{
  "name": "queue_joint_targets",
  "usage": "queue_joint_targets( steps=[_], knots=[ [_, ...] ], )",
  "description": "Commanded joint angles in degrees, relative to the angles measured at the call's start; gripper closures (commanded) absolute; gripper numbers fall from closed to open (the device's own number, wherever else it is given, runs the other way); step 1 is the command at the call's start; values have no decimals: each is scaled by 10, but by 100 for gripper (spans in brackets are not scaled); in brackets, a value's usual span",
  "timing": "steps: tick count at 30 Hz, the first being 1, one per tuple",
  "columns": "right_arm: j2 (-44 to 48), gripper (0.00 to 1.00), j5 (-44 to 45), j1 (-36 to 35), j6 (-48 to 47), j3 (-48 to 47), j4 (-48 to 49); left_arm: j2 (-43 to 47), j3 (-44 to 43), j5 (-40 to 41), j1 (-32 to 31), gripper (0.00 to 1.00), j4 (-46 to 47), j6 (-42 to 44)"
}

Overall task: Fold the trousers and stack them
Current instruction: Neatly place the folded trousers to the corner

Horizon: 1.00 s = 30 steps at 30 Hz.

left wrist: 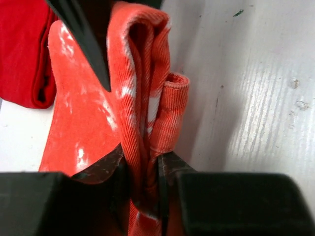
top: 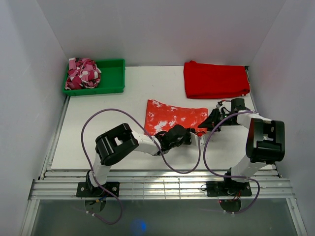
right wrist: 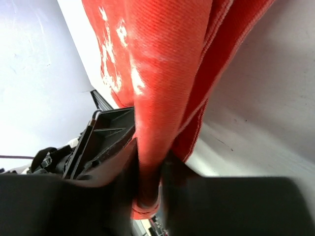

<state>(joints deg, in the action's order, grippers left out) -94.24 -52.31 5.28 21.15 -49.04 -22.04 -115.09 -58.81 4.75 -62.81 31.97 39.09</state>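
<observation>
Top view, centre: trousers (top: 170, 115) on the desk (top: 88, 142), lower-right edge lifted. Left hand (left wrist: 145, 169) pinches the doubled hem; right hand (right wrist: 150, 172) pinches the layers beside it. I would raise both together, keeping the edge taut and level so no layer slips. Count: one trousers, one red cloth (top: 215, 79) upper right, one bin (top: 114, 73) upper left holding one patterned rag (top: 82, 73), two hands.

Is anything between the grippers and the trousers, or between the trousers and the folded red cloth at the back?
Nothing visible. The left gripper and right gripper are both shut on the trousers' near edge. Only bare table separates the trousers from the red folded cloth.
</observation>
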Motion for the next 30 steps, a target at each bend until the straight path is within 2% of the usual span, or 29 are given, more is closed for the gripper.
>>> queue_joint_targets(
  steps=[1,2,3,4,5,11,17,21,24,25,26,30],
  knots=[
    [-2,64,-25,0,-9,-35,-30,21,5,19,6,75,24,-12],
    [1,53,-7,2,-15,-42,-37,26,5,8,6,79,23,-19],
    [5,20,-2,4,-21,-52,-44,28,5,5,6,84,21,-36],
    [9,2,5,7,-23,-55,-57,31,2,4,6,97,18,-44],
    [12,9,14,9,-32,-57,-63,33,-1,5,6,100,14,-52],
    [50,10,72,27,-44,-44,-92,29,-30,10,10,100,-10,-80],
    [87,10,65,31,35,39,-45,11,-78,17,17,100,-43,-118],
    [83,10,48,31,105,76,39,7,-99,12,19,100,-47,-126],
    [85,10,37,31,215,125,188,6,-101,9,19,100,-49,-126],
    [88,10,43,31,241,138,271,6,-102,8,19,100,-50,-126],
    [90,10,52,31,282,149,306,6,-101,8,20,100,-52,-125],
    [105,10,75,28,340,181,391,8,-103,7,22,100,-58,-129]
  ],
)
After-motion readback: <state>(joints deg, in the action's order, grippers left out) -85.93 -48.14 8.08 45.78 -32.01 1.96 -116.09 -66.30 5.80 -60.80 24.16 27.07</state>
